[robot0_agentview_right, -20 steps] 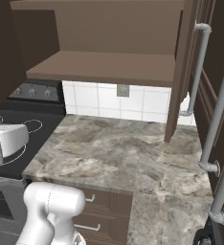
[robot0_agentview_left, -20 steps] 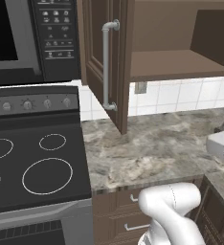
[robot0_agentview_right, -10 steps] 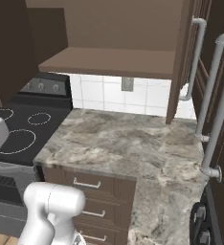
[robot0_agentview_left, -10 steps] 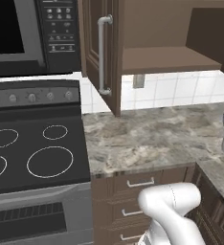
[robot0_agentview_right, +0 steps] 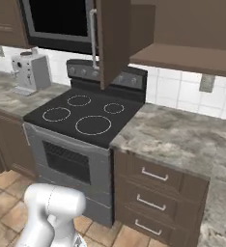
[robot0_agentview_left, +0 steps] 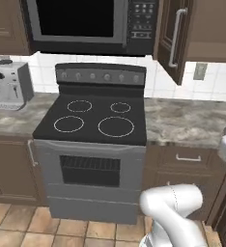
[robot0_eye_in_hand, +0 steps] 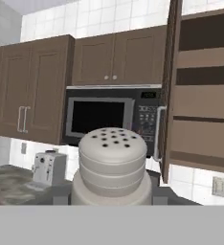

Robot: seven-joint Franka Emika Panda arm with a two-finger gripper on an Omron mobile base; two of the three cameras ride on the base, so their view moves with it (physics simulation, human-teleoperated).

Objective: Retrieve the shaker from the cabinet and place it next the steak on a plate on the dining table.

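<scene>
Shaker (robot0_eye_in_hand: 112, 165) sits upright, close before the hand camera, gripper clamped on it (fingertips hidden behind its body); open cabinet (robot0_eye_in_hand: 200, 91) stands beyond it, to its right; carry step in hand, so judged best kept level, grip unchanged, until plate appears.

The cabinet door (robot0_agentview_right: 112, 41) hangs open over the seam between the stove (robot0_agentview_right: 81, 113) and the marbled surface (robot0_agentview_right: 175, 140); you pass under it or to its right. Right of the door, that surface lies bare and the shelf (robot0_agentview_right: 182, 60) above leaves open air between. To the far left, a coffee machine (robot0_agentview_left: 8, 87) stands against the tiled wall.
</scene>
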